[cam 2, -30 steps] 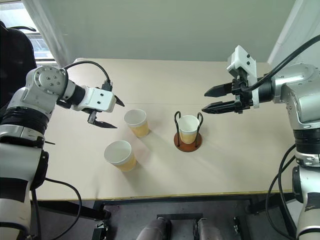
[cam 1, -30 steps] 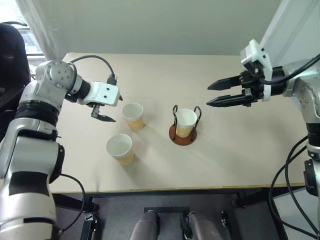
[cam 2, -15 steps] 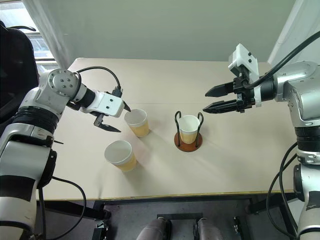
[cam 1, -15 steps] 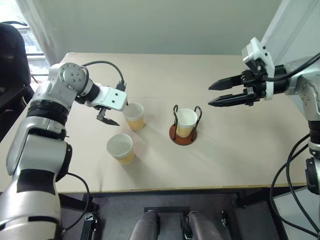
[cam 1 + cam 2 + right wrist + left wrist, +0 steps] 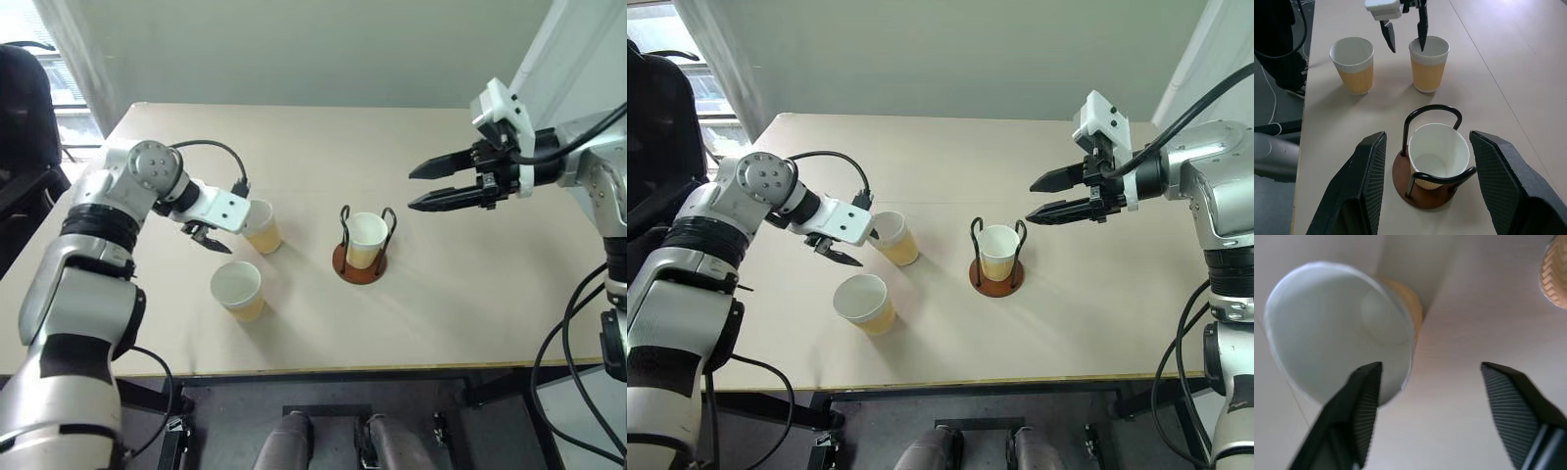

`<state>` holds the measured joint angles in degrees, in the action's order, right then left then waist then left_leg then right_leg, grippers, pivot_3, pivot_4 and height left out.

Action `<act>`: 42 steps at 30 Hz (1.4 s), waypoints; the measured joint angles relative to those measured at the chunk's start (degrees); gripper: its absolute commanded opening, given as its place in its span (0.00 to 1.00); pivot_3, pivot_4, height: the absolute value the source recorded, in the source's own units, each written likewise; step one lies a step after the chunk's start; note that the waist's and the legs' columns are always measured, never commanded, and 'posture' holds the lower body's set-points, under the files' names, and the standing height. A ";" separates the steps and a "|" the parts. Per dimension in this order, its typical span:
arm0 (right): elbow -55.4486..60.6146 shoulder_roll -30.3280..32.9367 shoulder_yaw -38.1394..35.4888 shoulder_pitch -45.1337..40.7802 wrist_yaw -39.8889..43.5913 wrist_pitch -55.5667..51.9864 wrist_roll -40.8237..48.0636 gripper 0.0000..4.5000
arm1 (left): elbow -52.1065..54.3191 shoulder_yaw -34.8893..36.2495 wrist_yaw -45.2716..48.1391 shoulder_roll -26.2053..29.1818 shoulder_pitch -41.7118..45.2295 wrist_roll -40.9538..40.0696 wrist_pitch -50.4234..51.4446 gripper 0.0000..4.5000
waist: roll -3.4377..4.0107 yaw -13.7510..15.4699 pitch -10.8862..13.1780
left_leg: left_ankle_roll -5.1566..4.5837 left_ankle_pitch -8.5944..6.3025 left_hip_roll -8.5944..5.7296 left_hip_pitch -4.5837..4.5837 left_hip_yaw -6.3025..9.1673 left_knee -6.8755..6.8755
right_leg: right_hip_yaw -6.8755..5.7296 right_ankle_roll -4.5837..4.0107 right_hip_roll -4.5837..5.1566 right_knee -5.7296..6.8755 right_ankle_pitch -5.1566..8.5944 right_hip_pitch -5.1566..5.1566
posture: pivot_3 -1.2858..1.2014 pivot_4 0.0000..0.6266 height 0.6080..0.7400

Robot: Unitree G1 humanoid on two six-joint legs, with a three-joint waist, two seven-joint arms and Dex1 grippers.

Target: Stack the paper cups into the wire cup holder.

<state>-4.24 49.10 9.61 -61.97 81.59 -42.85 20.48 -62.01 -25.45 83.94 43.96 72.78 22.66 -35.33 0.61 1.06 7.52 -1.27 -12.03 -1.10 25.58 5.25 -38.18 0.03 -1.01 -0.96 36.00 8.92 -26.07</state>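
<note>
One paper cup (image 5: pixel 1439 154) stands empty inside the wire cup holder (image 5: pixel 1425 188) on the bench (image 5: pixel 470 284) — two more empty cups sit beside it. The left pincer (image 5: pixel 1404 33) straddles the rim of the farther cup (image 5: pixel 1428 63), fingers apart, one inside; the right pincer (image 5: pixel 423 185) hangs open above the bench — the nearer cup (image 5: pixel 237 290) stands untouched.

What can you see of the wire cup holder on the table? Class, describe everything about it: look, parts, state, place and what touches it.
The wire cup holder has a round reddish-brown disc base and thin black wire loops rising upright from it. It stands upright on the pale table, to the right of the two loose paper cups. One paper cup, tan outside and white inside, already sits upright within the loops, its rim a little below their tops. No gripper touches it.
</note>
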 measured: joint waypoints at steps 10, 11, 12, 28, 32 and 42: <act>-0.17 0.06 0.21 0.00 0.06 1.15 -0.33 0.60 | -1.18 -0.10 -1.40 -0.37 0.17 0.34 -2.06 0.01 | 0.00 -0.07 0.00 | -0.01 0.00 -0.08 -0.02 -0.01 0.02 | 0.02 0.04 0.01 -0.01 -0.03 0.00 | 0.52 0.24 1.00; -0.28 0.22 0.27 0.00 0.13 1.28 -0.46 0.60 | -1.41 -0.10 -1.22 -0.39 0.46 0.33 -2.05 0.01 | -0.01 -0.02 0.00 | -0.02 0.00 -0.05 -0.01 0.02 0.00 | 0.03 0.04 0.03 -0.01 -0.03 0.01 | 0.52 0.24 1.00; -0.42 0.60 0.42 0.06 0.42 1.66 -0.55 0.60 | -1.69 -0.12 -0.53 -0.41 0.92 0.34 -2.04 0.01 | 0.00 0.02 0.00 | -0.02 0.01 -0.07 0.01 0.04 -0.01 | 0.03 0.05 0.04 0.00 -0.03 0.01 | 0.52 0.24 1.00; -15.99 3.52 1.92 2.90 8.54 25.55 -9.69 0.60 | -4.27 -2.46 6.58 -0.74 10.94 -8.35 5.05 0.01 | -0.01 0.24 -0.01 | -0.22 0.05 -0.19 0.35 0.02 -0.07 | 0.03 0.28 0.16 -0.07 -0.17 -0.20 | 0.52 0.24 1.00; -16.92 3.51 2.11 3.13 9.84 27.12 -10.66 0.60 | -3.93 -6.51 6.67 -0.79 13.70 -14.04 8.00 0.01 | 0.00 0.12 0.00 | -0.24 0.04 -0.20 0.35 -0.10 -0.04 | 0.04 0.31 0.13 -0.10 -0.19 -0.21 | 0.52 0.24 1.00; -17.34 3.66 2.98 3.13 10.62 26.88 -11.23 0.60 | -2.71 -18.29 6.75 -1.58 23.87 -25.44 13.42 0.01 | 0.01 0.34 0.01 | -0.31 0.02 -0.17 0.41 -0.07 -0.07 | 0.11 0.37 0.22 -0.15 -0.21 -0.19 | 0.52 0.24 1.00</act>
<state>-21.58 52.76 12.59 -58.84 92.22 -15.96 9.25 -64.72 -43.75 90.69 42.38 96.65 -2.78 -21.91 0.62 1.40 7.52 -1.58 -12.01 -1.27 26.00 5.18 -38.25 0.14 -0.64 -0.74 35.85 8.71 -26.26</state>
